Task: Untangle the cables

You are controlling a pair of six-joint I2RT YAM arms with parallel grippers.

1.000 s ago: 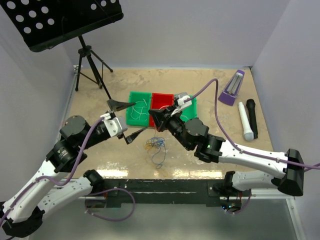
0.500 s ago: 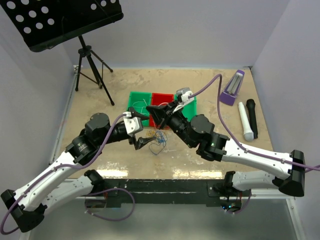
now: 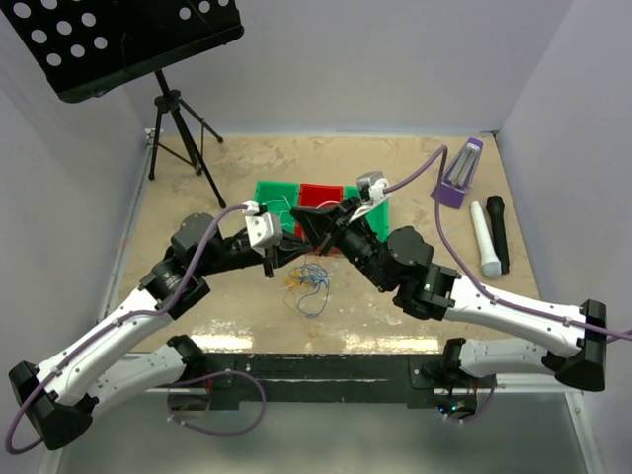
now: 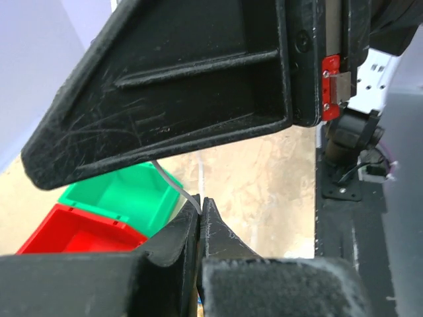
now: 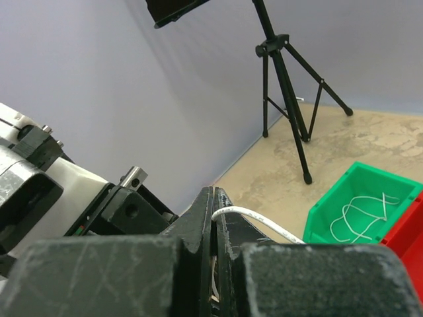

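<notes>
Where the two arms meet above the middle of the counter (image 3: 296, 158), the cables (image 3: 308, 284) lie in a small knot just on the near-edge side of the fingertips. The knot's long axis runs from the far edge toward the near edge. The yellow-orange cable (image 3: 294, 280) is bunched on its left side, and the blue cable (image 3: 314, 299) trails out as an open loop pointing at the near edge.

The white cable (image 5: 254, 221) is lifted clear of the knot. In the right wrist view it leaves the tips of the right gripper (image 5: 213, 198) and arcs away to the right toward the bins. The jaws of that gripper are pressed together on it. The left gripper (image 4: 200, 214) has its jaws clamped too, pinching a thin pale strand that rises from the tips, up and to the left in the left wrist view. The two grippers sit almost tip to tip.

Three bins stand in a row just beyond the grippers, toward the far edge. The left green bin (image 3: 265, 193) holds a loose white coil (image 5: 360, 218) on its floor. Whether the coil is the same strand as the one being gripped cannot be told. The red bin (image 3: 321, 193) is next to it in the middle. The right green bin (image 3: 380, 205) is mostly hidden behind the right arm, so its contents cannot be made out.
</notes>
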